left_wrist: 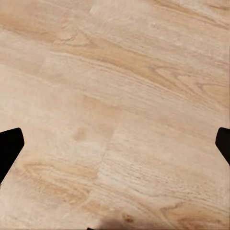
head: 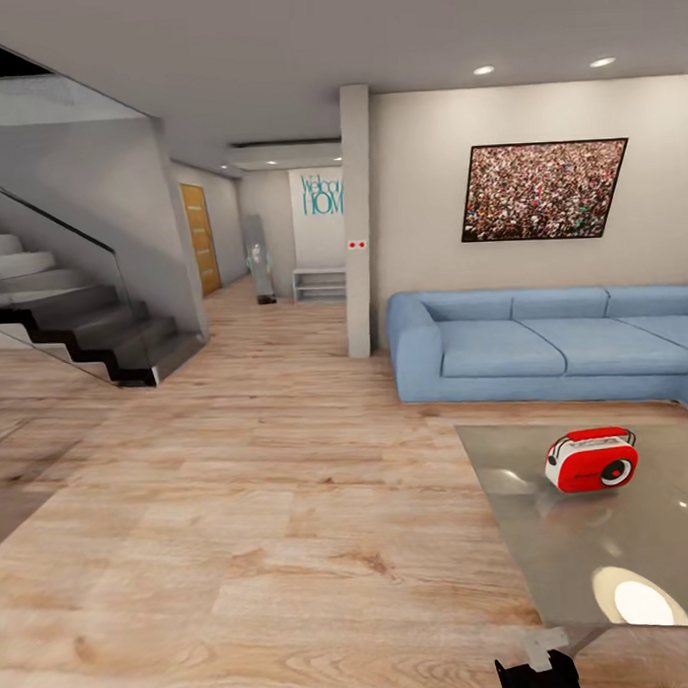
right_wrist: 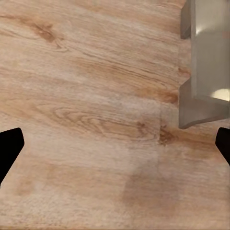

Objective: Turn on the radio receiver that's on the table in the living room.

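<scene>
At the far left a dark staircase (head: 83,325) climbs behind a glass panel, and a hallway with a wooden door (head: 200,238) runs back beside a grey pillar (head: 358,218). Further right the blue sofa (head: 554,345) sits under a framed picture (head: 544,190), and in front of it stands the low glossy worktop (head: 554,575). The radio receiver (head: 591,459) rests upright on the worktop toward its far side, apart from anything else, well ahead of the robot. It looks like a light, rigid plastic box with smooth, probably slippery sides; a firm push could slide it on the mirror-like surface, so a gentle touch on a front knob or the top seems wiser than a squeeze. The left tool (left_wrist: 115,148) hangs over bare wood floor with fingers spread wide. The right tool (right_wrist: 115,148) is likewise spread and empty, above the floor just beside the worktop's corner.
</scene>
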Controlling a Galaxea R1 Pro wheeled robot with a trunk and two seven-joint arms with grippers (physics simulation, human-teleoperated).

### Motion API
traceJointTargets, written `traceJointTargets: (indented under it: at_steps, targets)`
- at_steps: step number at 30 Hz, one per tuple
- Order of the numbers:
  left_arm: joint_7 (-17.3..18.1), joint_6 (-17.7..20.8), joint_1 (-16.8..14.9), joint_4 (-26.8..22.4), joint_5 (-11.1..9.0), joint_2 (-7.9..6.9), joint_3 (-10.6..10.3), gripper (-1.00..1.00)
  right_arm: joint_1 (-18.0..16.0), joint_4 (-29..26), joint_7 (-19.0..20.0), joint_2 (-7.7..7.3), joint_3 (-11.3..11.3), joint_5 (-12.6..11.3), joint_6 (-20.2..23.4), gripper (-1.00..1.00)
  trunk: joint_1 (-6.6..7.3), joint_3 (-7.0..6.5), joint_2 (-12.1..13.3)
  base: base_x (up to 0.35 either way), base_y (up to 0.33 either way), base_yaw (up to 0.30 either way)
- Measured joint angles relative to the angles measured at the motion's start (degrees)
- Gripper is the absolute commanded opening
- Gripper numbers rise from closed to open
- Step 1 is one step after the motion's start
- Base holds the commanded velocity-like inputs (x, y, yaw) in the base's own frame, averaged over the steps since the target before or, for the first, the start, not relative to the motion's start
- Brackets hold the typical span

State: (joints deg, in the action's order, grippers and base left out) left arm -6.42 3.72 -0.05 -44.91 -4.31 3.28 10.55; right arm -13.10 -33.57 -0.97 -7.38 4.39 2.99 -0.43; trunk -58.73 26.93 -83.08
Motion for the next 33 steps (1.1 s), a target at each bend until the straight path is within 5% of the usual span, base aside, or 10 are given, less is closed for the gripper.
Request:
traceJointTargets:
  at_steps: [33]
  targets:
    - [-0.1,-0.1,0.0,0.0,0.1,-0.13,0.0,1.0,0.0,0.0,0.0,0.0,0.0,-0.1,0.0,1.0,0.0,0.0,0.0,0.256,0.221,-0.274]
